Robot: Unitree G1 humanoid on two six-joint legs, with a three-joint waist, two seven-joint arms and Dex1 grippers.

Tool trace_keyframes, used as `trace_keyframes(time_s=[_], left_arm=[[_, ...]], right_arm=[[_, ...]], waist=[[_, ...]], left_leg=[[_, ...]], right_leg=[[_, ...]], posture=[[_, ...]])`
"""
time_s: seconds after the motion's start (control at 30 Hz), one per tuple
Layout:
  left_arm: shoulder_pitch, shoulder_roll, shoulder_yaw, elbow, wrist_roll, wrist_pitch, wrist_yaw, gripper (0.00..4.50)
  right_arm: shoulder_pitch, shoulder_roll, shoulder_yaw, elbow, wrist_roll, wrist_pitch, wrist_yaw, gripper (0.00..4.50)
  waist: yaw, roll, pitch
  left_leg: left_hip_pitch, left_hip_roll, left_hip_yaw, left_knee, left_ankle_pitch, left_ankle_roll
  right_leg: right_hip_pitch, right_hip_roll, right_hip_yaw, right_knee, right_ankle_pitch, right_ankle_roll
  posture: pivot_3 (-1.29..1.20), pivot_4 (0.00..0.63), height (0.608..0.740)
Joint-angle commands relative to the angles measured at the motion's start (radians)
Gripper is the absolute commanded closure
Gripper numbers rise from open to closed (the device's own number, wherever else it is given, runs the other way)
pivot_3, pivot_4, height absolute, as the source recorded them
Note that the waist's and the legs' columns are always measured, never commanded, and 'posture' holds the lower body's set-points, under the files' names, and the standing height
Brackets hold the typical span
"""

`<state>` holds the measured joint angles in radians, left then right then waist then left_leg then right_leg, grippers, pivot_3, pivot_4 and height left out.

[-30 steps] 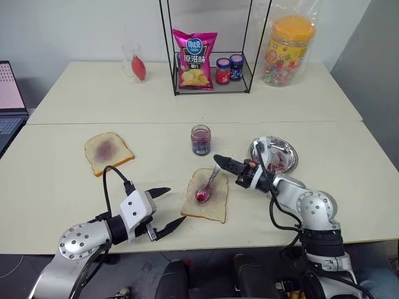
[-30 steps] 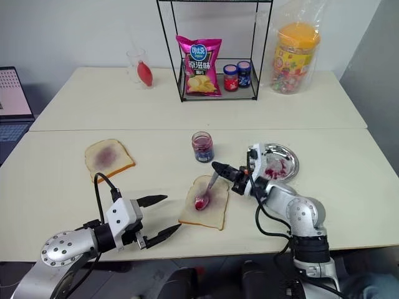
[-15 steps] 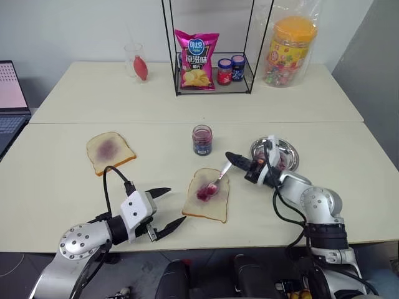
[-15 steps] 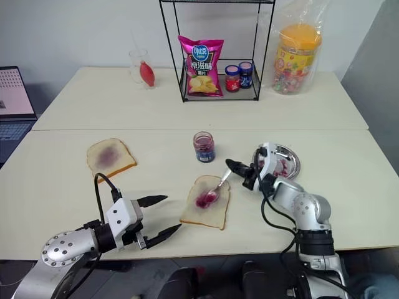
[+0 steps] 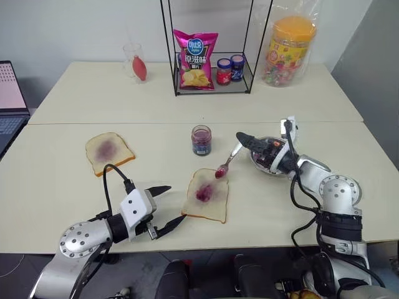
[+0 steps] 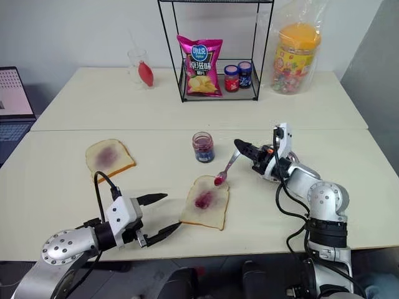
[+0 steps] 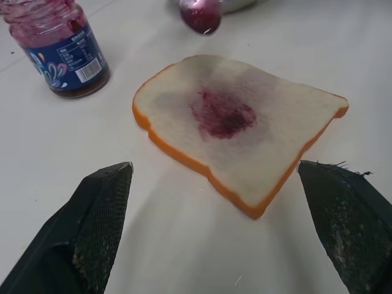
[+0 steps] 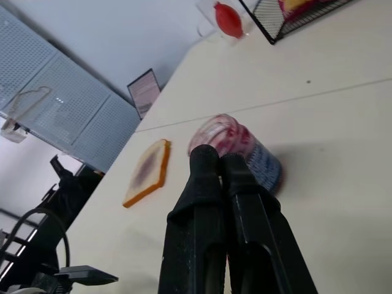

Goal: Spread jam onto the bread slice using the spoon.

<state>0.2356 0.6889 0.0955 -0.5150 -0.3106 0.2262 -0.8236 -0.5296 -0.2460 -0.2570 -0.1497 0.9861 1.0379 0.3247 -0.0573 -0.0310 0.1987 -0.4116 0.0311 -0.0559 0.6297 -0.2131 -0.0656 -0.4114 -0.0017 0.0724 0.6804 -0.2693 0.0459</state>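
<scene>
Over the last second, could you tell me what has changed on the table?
The right end effector, shut on the spoon, lifted it off the bread slice toward the steel dish. The left end effector, jam jar and bread stayed put.

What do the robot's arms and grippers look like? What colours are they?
Both arms are shiny silver metal with round joints and black bands, and loose black cables loop along them. The left gripper has a white boxy block behind two pointed black fingers with a rough, net-like surface. The right gripper has the same slim black fingers.
</scene>
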Motion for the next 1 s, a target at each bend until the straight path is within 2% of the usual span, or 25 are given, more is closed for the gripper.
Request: trace_keyframes(time_s=[0.03, 0.17, 0.33, 0.5, 0.73, 1.0], left_arm=[[-0.003, 0.058, 0.047, -0.117, -0.064, 0.045, -0.039, 0.00], [-0.051, 0.099, 0.043, -0.147, -0.121, 0.120, -0.060, 0.00], [-0.196, 0.117, -0.008, -0.146, -0.175, 0.196, -0.078, 0.00], [-0.378, 0.055, -0.110, -0.117, -0.198, 0.268, -0.053, 0.00], [-0.621, -0.065, -0.299, 0.003, -0.082, 0.301, 0.002, 0.00], [-0.746, -0.194, -0.401, 0.091, -0.026, 0.310, 0.022, 0.00]], right_arm=[[-0.010, -0.054, -0.084, -0.115, 0.085, -0.010, -0.012, 4.46], [0.007, -0.095, -0.157, -0.125, 0.098, -0.046, -0.054, 4.46], [0.056, -0.152, -0.244, -0.076, 0.017, -0.136, -0.104, 4.46], [0.112, -0.161, -0.290, 0.005, -0.066, -0.266, -0.106, 4.46], [0.107, -0.133, -0.299, 0.177, -0.161, -0.437, -0.089, 4.46], [0.094, -0.103, -0.279, 0.280, -0.202, -0.513, -0.080, 4.46]], waist=[[0.002, 0.000, 0.000], [0.002, 0.000, 0.000], [0.006, 0.000, 0.000], [0.003, 0.000, 0.000], [0.001, 0.000, 0.000], [0.000, 0.001, 0.000]], left_leg=[[0.000, 0.000, 0.000, 0.000, 0.000, 0.000], [0.000, 0.000, 0.000, 0.000, 0.000, 0.000], [0.000, 0.000, 0.000, 0.000, 0.000, 0.000], [0.000, 0.000, 0.001, 0.000, 0.000, 0.000], [0.003, -0.001, 0.000, 0.000, 0.000, 0.000], [0.003, -0.001, 0.001, -0.001, 0.000, 0.000]], right_leg=[[0.000, 0.000, 0.000, 0.000, 0.000, 0.000], [0.001, 0.000, 0.000, -0.001, 0.000, 0.000], [0.001, 0.000, 0.000, 0.000, 0.000, 0.000], [0.001, 0.000, 0.000, -0.001, 0.000, 0.000], [0.003, 0.001, 0.000, 0.000, 0.000, 0.000], [0.004, 0.001, 0.001, 0.000, 0.000, 0.001]], posture=[[0.00, 0.150, 0.740], [0.00, 0.150, 0.740], [0.00, 0.150, 0.740], [0.00, 0.150, 0.740], [0.00, 0.150, 0.740], [0.00, 0.150, 0.740]])
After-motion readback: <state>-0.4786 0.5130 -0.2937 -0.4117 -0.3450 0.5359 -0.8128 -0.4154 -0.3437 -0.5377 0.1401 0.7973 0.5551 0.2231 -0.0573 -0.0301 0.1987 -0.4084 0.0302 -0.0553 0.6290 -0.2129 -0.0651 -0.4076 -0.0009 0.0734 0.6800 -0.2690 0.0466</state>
